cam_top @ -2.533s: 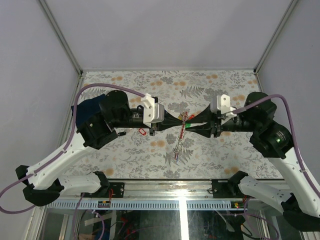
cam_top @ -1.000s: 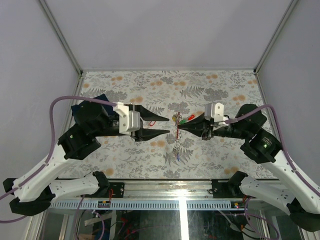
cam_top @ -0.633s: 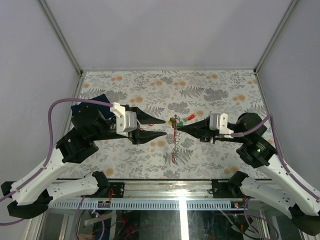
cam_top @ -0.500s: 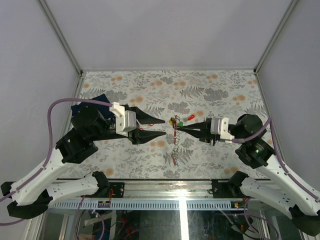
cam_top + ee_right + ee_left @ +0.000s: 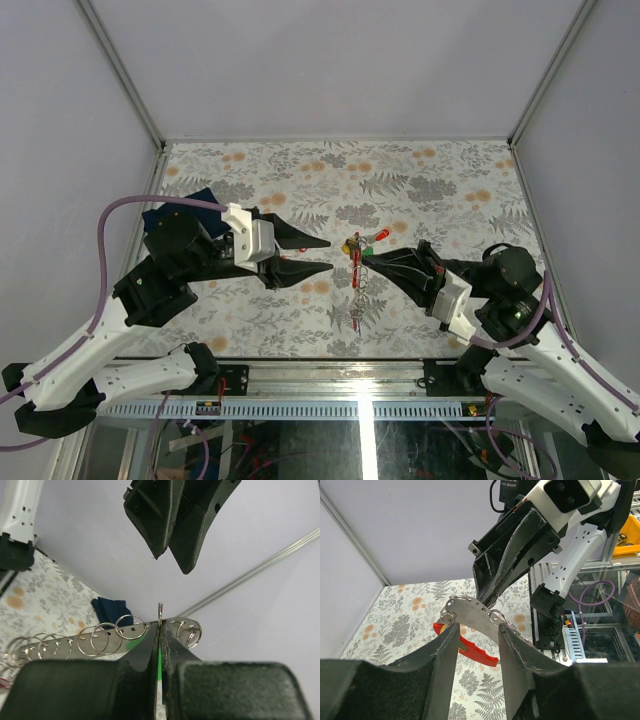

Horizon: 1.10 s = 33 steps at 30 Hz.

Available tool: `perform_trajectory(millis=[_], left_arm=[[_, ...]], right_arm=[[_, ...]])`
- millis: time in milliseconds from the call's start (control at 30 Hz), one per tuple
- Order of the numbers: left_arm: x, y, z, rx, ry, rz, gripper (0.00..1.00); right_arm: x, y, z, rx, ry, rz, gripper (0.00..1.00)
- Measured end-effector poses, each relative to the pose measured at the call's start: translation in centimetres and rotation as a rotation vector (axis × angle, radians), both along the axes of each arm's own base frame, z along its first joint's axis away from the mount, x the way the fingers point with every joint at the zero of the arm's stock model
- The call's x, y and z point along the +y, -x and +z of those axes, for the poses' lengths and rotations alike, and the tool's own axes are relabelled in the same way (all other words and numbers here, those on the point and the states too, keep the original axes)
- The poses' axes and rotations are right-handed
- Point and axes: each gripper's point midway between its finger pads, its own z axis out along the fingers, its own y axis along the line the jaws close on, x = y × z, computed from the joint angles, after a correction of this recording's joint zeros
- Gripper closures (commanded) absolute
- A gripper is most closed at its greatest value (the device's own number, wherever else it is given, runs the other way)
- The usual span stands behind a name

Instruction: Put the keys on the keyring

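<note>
From the overhead view I see the right gripper (image 5: 368,257) clamped shut on the keyring (image 5: 358,292), pinching it near its upper end above the middle of the flowered table (image 5: 250,165), so the rest of it trails toward the near edge as a thin line of metal. A small cluster of coloured tags, red, green and yellow, sits right at that pinch point; I take these for the keys (image 5: 366,240), but I cannot tell from here whether any of them is threaded on. The left gripper (image 5: 330,255) points at the keyring from the left, just beside it and not touching, its jaws partly apart with nothing between them. Through the left wrist camera I look between my own two fingers (image 5: 445,670) at the flat grey fob (image 5: 470,614) caught in the right gripper's tips, with the red strap (image 5: 472,652) curving below it. The right wrist camera shows that fob with its flat face showing across the closed fingertips, a row of thin wire rings (image 5: 107,635) hanging through its holes and one small ring standing upright at the very tip. A dark blue cloth (image 5: 178,214) lies at the table's left side, partly behind the left arm.
</note>
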Motion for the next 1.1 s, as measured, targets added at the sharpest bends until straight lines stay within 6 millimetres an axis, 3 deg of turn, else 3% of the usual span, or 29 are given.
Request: perform_trajectory(millis=[200,500,667,767,833,900,1100], left_arm=[[0.0,0.0,0.0,0.004,0.000,-0.001,0.65],[0.0,-0.1,-0.1,0.014,-0.001,0.005,0.64],[0.0,-2.0,-1.5,0.086,-0.016,0.111,0.64],[0.0,-4.5,-3.4,0.177,-0.038,0.233,0.62],[0.3,-6.4,-5.6,0.258,-0.062,0.312,0.62],[1.3,-8.9,-9.5,0.379,-0.103,0.413,0.62],[5.3,-15.1,-17.7,0.637,-0.177,0.683,0.61]], right_arm=[[-0.1,-0.2,-0.3,-0.128,0.018,-0.027,1.00],[-0.1,-0.4,-0.9,-0.173,0.044,-0.039,1.00],[-0.5,-0.8,-2.5,-0.130,0.100,-0.066,1.00],[-1.0,-1.1,-3.7,-0.083,0.141,-0.104,1.00],[-1.5,-1.3,-4.5,-0.049,0.164,-0.133,1.00],[-2.1,-1.4,-5.2,-0.010,0.184,-0.163,1.00],[-3.2,-1.8,-6.6,0.086,0.220,-0.227,1.00]])
